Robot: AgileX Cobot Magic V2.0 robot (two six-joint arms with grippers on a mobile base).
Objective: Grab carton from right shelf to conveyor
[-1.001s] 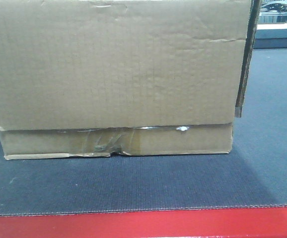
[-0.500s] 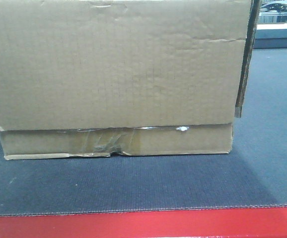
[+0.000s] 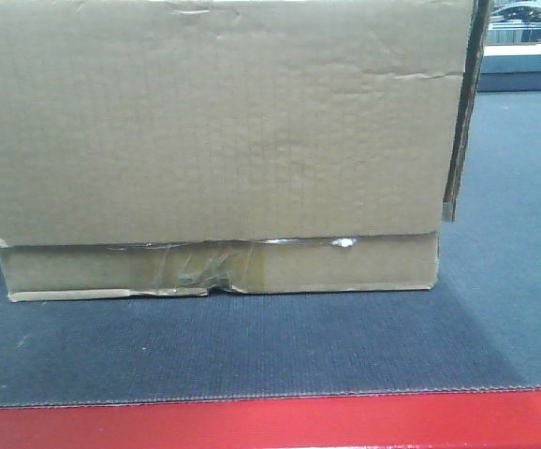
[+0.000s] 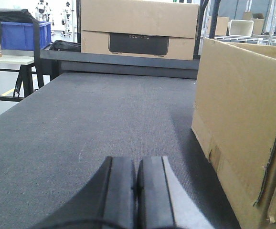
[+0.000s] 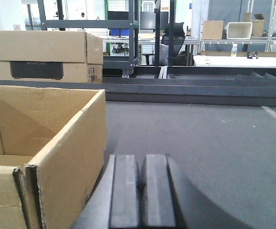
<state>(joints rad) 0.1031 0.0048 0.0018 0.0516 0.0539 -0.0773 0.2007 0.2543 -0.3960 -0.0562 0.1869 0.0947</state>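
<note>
The brown carton (image 3: 214, 140) stands on the dark grey conveyor belt (image 3: 252, 351) with its red edge strip (image 3: 270, 421) in front. Wrinkled tape and a white speck mark its lower seam. In the left wrist view the carton (image 4: 243, 124) is to the right of my left gripper (image 4: 137, 164), which is shut and empty over the belt (image 4: 90, 119). In the right wrist view the open-topped carton (image 5: 47, 138) is to the left of my right gripper (image 5: 142, 164), also shut and empty, close beside its wall. The right shelf is out of view.
A second cardboard box with a black panel (image 4: 139, 31) stands beyond the belt's far end; it also shows in the right wrist view (image 5: 42, 55). A blue bin (image 4: 18, 33) sits on a table at far left. Dark racks and tables (image 5: 138, 33) stand behind.
</note>
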